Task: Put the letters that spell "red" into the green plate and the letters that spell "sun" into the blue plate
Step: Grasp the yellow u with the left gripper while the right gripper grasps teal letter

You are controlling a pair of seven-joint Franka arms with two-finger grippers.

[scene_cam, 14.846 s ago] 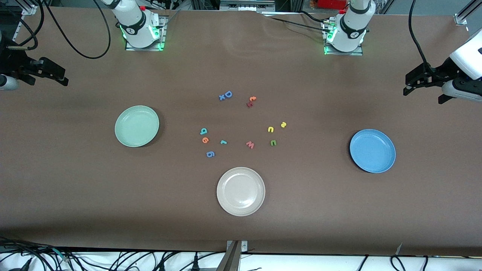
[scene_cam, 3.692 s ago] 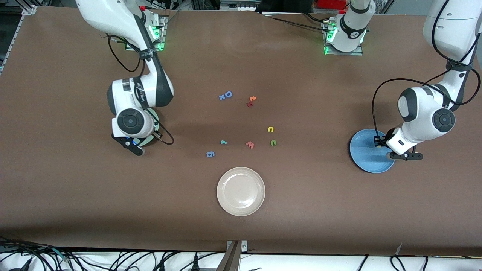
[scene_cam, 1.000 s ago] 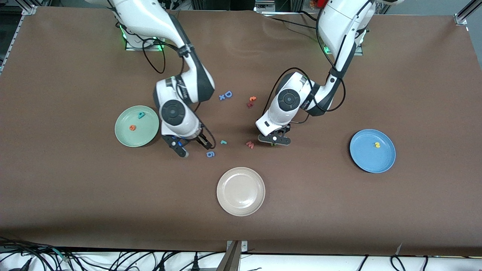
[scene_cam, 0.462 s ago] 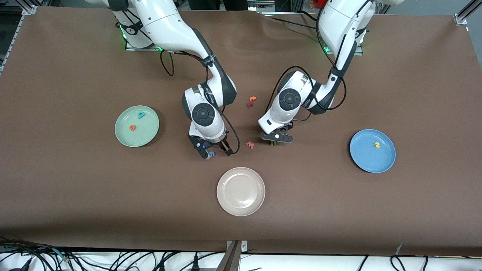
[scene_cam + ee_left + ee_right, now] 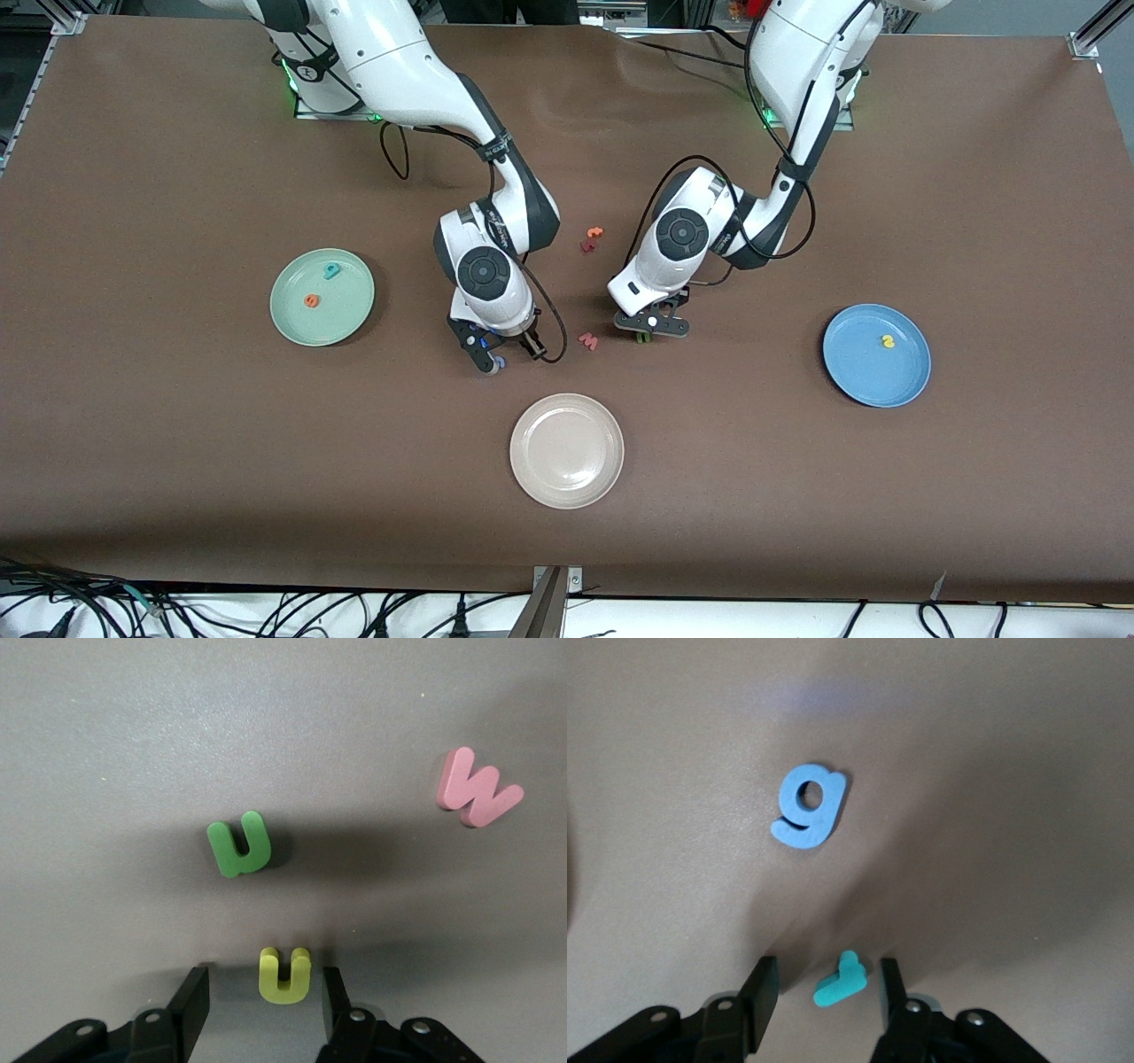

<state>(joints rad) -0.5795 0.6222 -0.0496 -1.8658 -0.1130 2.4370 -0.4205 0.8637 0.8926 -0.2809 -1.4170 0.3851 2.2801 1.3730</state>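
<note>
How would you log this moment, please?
left pincer: open, straddling yellow u | right pincer: open, straddling teal r | green plate: e, d | blue plate: s

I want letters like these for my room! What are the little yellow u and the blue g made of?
The yellow u looks like soft foam: thick, matte, with blunt cut edges and no shine. The blue g looks the same, a chunky flat slab with a dull surface. It could be rubbery foam; looks alone can't say for sure.

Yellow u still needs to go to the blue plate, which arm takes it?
Left. The left claw already straddles the yellow u, jaws apart either side, and its arm stands toward the blue plate. The right claw straddles the teal r.
</note>
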